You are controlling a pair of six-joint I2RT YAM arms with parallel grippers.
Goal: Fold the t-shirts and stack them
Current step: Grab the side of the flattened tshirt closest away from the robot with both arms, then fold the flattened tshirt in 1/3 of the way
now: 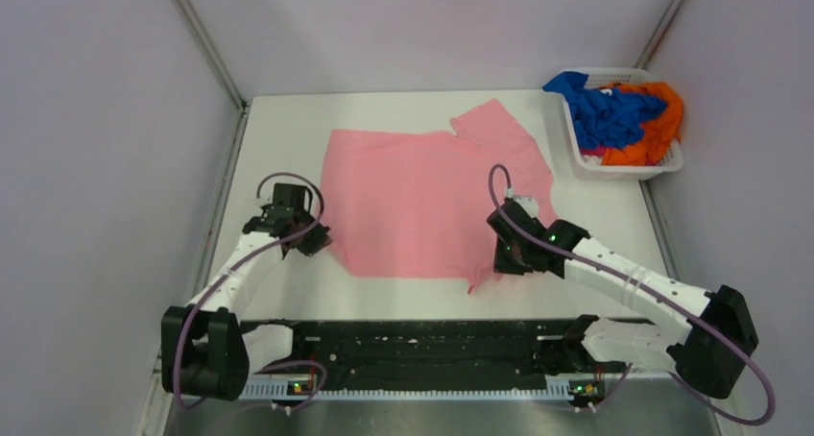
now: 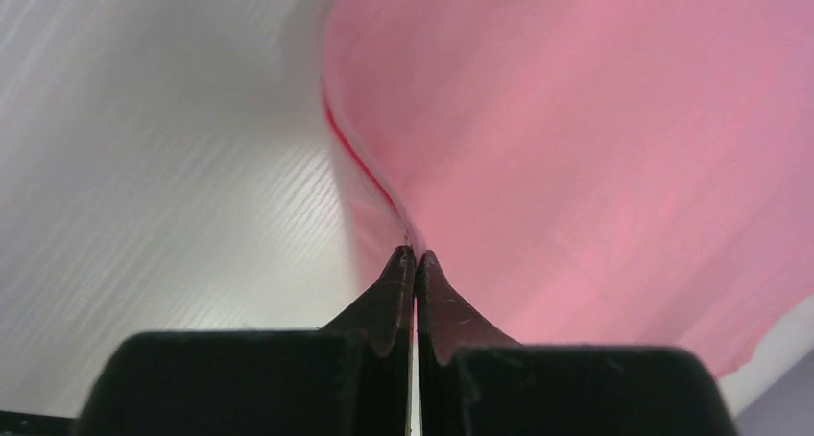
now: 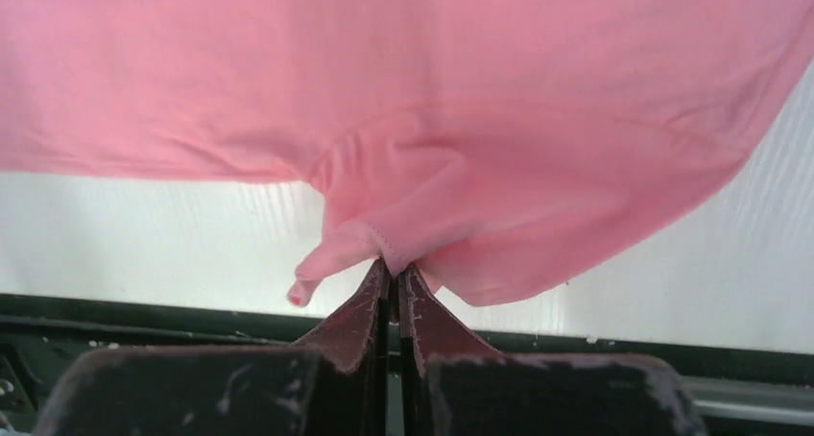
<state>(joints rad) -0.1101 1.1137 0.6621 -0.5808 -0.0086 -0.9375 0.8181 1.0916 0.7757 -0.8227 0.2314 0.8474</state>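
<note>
Black fingers of the left gripper [image 2: 415, 254] were pinched right together on the near left corner of the light pink cotton t-shirt [image 1: 422, 201], with just a thin fold of hem caught between the tips. Same deal on the other side: the right gripper [image 3: 392, 266] was clamped tight on a bunched bit of the pink shirt's near right corner, and a little roll of hem poked out to the left of its tips. The pink shirt itself lay spread mostly flat on the white table [image 1: 288, 129], one sleeve sticking out at its far right. Just past that sleeve, right of the pink shirt, sat the white slatted plastic basket [image 1: 624, 170]. The royal blue t-shirt [image 1: 605, 109] and the bright orange t-shirt [image 1: 662, 133] were heaped in it, touching each other, with the blue one closer to the pink shirt.
</note>
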